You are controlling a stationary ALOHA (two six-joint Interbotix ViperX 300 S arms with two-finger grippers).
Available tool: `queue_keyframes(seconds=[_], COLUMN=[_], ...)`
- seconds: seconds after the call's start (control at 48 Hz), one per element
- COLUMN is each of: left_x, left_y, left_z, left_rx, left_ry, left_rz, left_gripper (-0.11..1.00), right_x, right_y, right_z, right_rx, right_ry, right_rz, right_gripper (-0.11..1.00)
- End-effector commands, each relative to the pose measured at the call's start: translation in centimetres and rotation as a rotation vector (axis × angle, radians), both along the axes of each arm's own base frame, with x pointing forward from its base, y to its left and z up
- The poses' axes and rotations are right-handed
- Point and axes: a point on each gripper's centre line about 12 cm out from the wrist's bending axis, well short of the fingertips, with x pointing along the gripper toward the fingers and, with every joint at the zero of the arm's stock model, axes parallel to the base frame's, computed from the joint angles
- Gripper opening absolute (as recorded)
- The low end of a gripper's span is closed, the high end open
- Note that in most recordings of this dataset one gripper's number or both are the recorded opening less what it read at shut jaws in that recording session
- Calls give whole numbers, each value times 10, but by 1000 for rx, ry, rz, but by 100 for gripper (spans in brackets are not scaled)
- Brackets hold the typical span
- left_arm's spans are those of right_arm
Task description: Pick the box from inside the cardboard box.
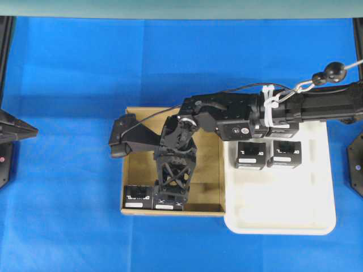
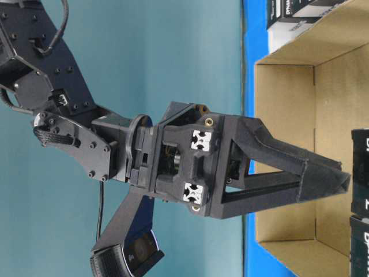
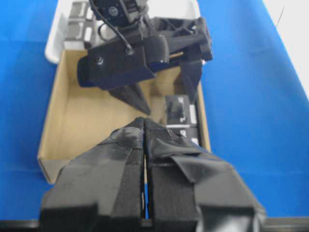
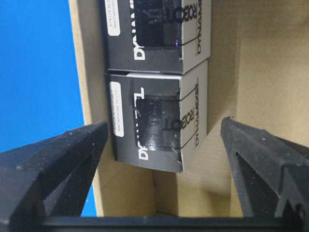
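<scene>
Overhead, two black boxes sit side by side against the 6 o'clock wall of the cardboard box [image 1: 212, 164], with at least four more of the same kind in two rows on the white tray [image 1: 283, 212] just beside the carton at its 3 o'clock side, the back pair partly hidden by the arm. The right gripper [image 1: 168, 199] reaches across from the tray side and points down over the right-hand one of the carton's two, the box [image 1: 165, 204], whose top is mostly hidden from above; its neighbour, the second box [image 1: 136, 198], touches it at 9 o'clock. In the right wrist view the right gripper's fingers [image 4: 53, 159] stand spread wide, one to each side of the box [image 4: 157, 123], holding and touching nothing. That box lies flat with its lettered face up, one end against the carton's wall and the other pointing to the carton's middle, its long axis crossing the gap between the fingers. The left gripper [image 3: 145, 126], seen from its own wrist camera, hangs outside the carton's near wall with its taped fingers pressed together on nothing.
</scene>
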Motion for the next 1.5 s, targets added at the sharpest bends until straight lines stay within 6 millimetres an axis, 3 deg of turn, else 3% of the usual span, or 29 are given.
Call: queue_keyframes(seconds=[0.0, 0.834, 1.48], left_x=[3, 12, 11], left_y=[0, 0, 0], left_z=[10, 3, 6], left_rx=[-1, -1, -5], left_ry=[-23, -20, -29], left_rz=[0, 0, 1], left_gripper=[-3, -3, -3], right_x=[1, -3, -15], right_y=[3, 8, -41], right_z=[-4, -31, -37], right_rx=[4, -10, -69], right_ry=[2, 30, 58], right_rz=[4, -5, -64], right_gripper=[99, 99, 99])
